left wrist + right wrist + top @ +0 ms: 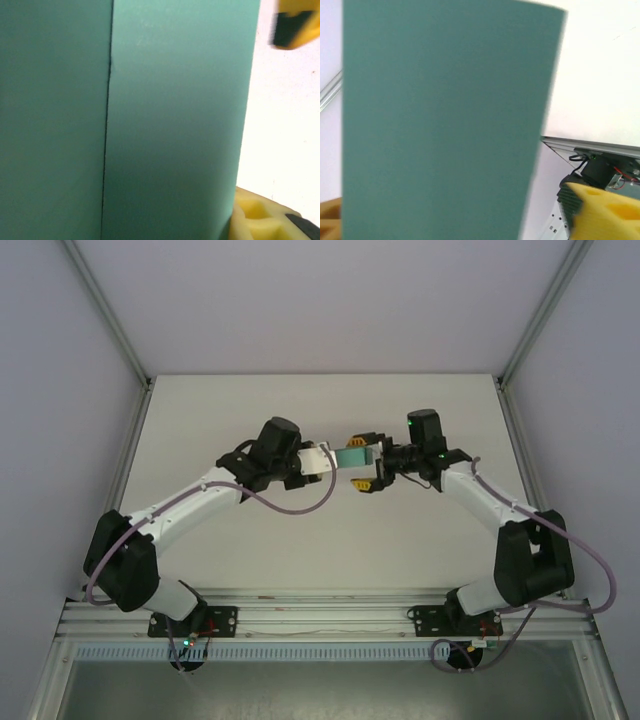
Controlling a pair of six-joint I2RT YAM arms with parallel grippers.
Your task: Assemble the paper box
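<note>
The teal-green paper box (352,457) hangs above the middle of the table between the two arms. My left gripper (328,460) reaches in from the left and is shut on the box's left end. In the left wrist view the box's card (175,125) is very close, with a dark fold line down it. My right gripper (364,461) stands open around the box's right end, one yellow finger above it and one below. In the right wrist view the card (445,125) stands between the wide-spread yellow fingers (600,210) of the right gripper (465,220).
White table (330,540) with pale walls on three sides. An aluminium rail (330,615) carries both arm bases at the near edge. A purple cable (300,505) loops under the left arm. A yellow fingertip (295,25) of the right gripper shows in the left wrist view.
</note>
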